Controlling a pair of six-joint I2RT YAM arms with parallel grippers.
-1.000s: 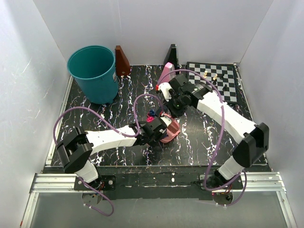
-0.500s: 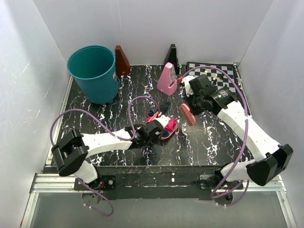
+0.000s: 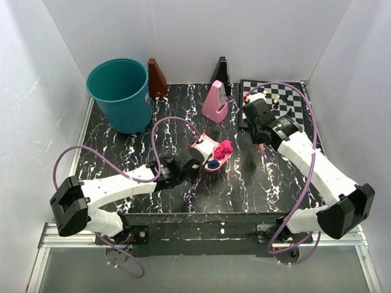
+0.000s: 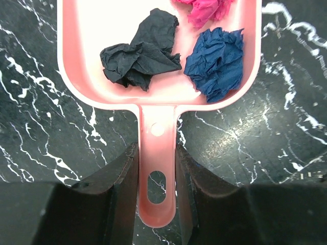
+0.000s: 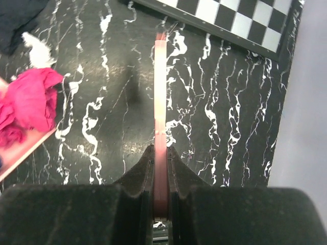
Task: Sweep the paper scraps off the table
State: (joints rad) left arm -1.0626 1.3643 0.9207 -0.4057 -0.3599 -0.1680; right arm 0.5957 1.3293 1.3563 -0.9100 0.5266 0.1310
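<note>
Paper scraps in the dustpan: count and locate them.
3: black wad on the pan's left, dark blue wad on its right, magenta wad beyond, partly cropped; others may be hidden.

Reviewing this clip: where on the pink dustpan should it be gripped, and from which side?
By its narrow flat handle, coming from the handle end, fingers across its two edges. The dustpan holds paper scraps, so a handle grip likely keeps it level. The left hand grips it that way.
</note>
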